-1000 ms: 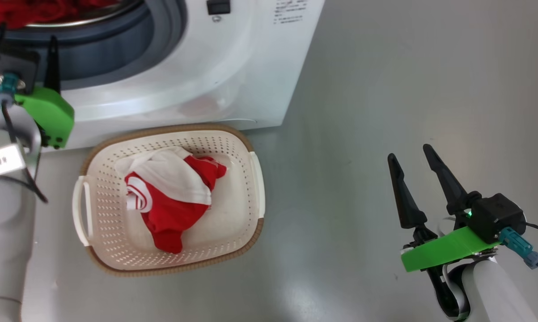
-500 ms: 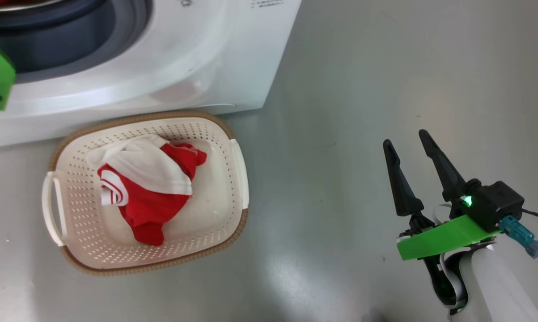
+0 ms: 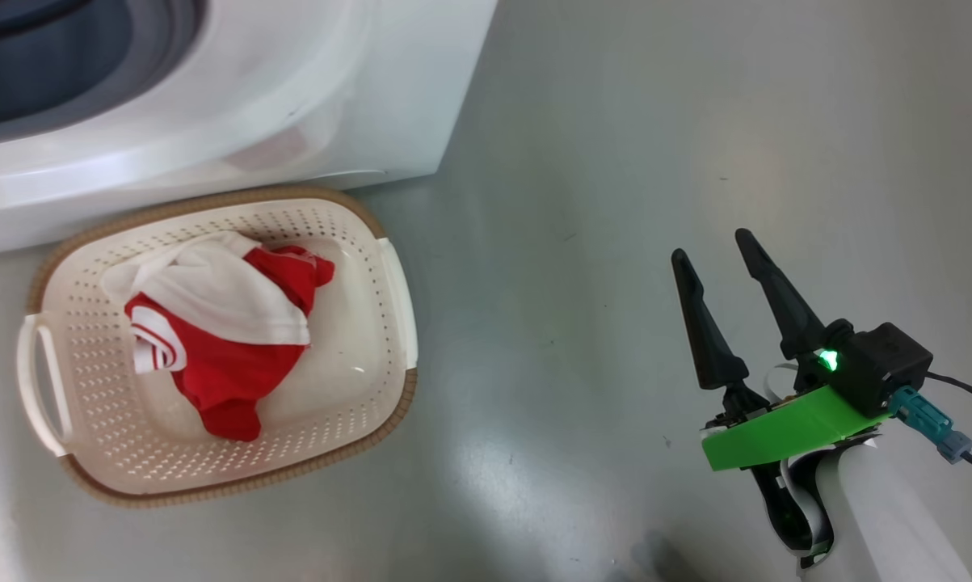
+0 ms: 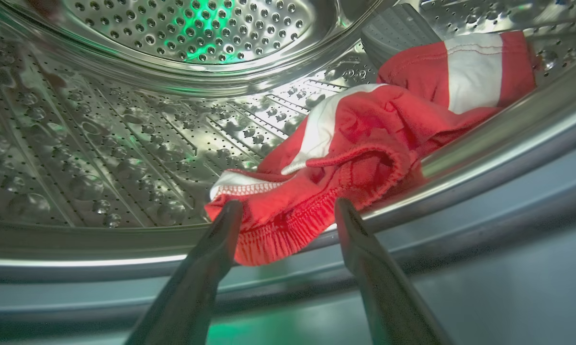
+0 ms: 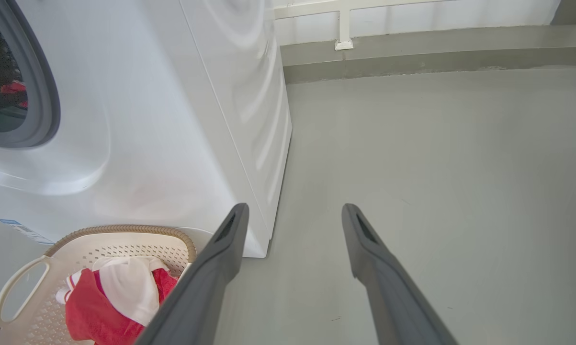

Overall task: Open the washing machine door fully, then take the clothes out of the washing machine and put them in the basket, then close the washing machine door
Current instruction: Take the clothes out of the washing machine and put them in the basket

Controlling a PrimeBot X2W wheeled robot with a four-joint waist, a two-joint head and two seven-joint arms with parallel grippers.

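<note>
The left gripper [image 4: 288, 203] reaches into the mouth of the big white front-loading washing machine [image 3: 292, 97], its two long dark fingers spread wide apart with nothing clamped between them. Just beyond and between the fingertips lies the gathered hem of a bright red soft fabric garment with white panels [image 4: 364, 139]. The cloth hangs over the front lip of the perforated steel drum [image 4: 125, 143] and runs up and to the right of the jaws; whether the fingertips touch it cannot be told. Beneath the fingers passes the grey rubber ring [image 4: 508, 201] of the opening. The right gripper [image 3: 712, 245] hovers over the grey floor [image 3: 615, 162], its jaws likewise apart and empty, touching nothing. Well off to the left of its left finger stands the small cream-white perforated plastic basket with a brown woven-look rim [image 3: 211, 196], set close against the foot of the machine. Inside it lies a second crumpled red and white garment [image 3: 219, 339]. In the right wrist view the machine's white side wall rises ahead and to the left of the right jaws, with the basket's near corner just beside the left finger.
</note>
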